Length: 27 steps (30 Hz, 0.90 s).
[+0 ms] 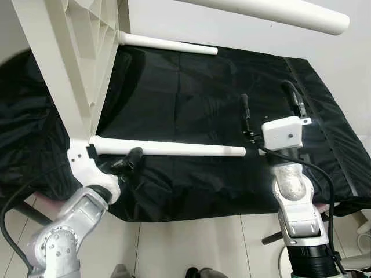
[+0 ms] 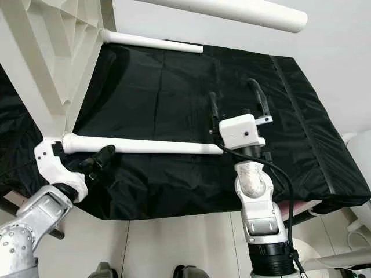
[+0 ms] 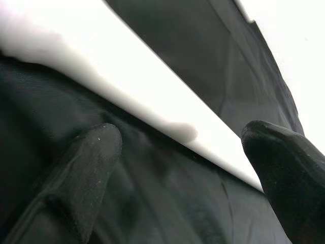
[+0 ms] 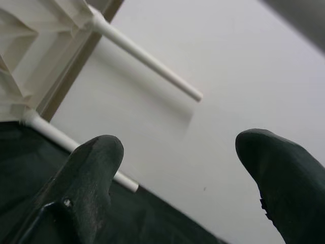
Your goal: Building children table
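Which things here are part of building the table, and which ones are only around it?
For the job: white tabletop, nearest leg, far leg, upper leg, left pincer, right pincer.
Only around: black sheet, floor.

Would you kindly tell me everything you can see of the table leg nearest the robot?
The near leg is a slim white tube, plastic by its look, with a plain round free end. It lies roughly level above the black cloth, its other end plugged into a corner of the ribbed white tabletop, which stands on edge. The left gripper sits at its socket end, fingers open, one on each side of it. The right gripper, open, is past its free end, not touching.
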Motion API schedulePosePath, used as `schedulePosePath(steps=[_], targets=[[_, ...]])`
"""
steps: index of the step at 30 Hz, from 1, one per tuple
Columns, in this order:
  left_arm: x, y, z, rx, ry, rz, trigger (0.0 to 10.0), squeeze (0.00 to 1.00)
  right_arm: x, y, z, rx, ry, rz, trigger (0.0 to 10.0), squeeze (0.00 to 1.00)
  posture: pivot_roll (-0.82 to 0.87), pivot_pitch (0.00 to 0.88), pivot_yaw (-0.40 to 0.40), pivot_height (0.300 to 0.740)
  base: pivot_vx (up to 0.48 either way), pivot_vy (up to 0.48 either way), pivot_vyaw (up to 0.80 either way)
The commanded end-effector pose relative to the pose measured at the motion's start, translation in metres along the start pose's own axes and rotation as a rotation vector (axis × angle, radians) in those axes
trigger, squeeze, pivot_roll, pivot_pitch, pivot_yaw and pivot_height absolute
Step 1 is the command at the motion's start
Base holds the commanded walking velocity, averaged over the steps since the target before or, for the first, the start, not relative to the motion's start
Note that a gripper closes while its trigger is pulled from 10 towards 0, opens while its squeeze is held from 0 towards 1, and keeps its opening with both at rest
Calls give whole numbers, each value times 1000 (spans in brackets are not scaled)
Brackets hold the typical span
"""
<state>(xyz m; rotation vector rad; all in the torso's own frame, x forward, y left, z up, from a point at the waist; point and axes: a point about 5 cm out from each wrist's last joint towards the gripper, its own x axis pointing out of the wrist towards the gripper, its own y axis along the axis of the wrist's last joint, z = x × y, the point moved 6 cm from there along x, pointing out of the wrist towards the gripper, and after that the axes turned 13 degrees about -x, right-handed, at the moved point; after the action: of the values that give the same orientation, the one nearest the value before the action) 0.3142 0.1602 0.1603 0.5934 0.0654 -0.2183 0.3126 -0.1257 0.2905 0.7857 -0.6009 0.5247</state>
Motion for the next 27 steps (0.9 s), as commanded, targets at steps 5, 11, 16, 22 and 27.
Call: schedulePosePath(steps=[5,11,16,22,27], targets=[[4,-3,-6,-42,44,-5,10000,0,4,15,5,-60,-4,74,10000,0,118,113,-65,740,0,0,0],[8,-4,-9,-65,80,-11,10000,0,11,46,2,-332,-19,242,10000,0,105,123,-46,740,0,0,0],[11,-3,-7,-71,78,-17,10000,0,21,59,1,-411,-61,300,10000,0,102,127,-36,740,0,0,0],[13,-5,-7,-69,83,-25,10000,0,34,77,6,-444,-77,379,10000,0,88,131,-18,740,0,0,0],[15,-7,-7,-65,88,-36,10000,0,42,90,7,-468,-86,443,10000,0,82,132,-10,740,0,0,0]])
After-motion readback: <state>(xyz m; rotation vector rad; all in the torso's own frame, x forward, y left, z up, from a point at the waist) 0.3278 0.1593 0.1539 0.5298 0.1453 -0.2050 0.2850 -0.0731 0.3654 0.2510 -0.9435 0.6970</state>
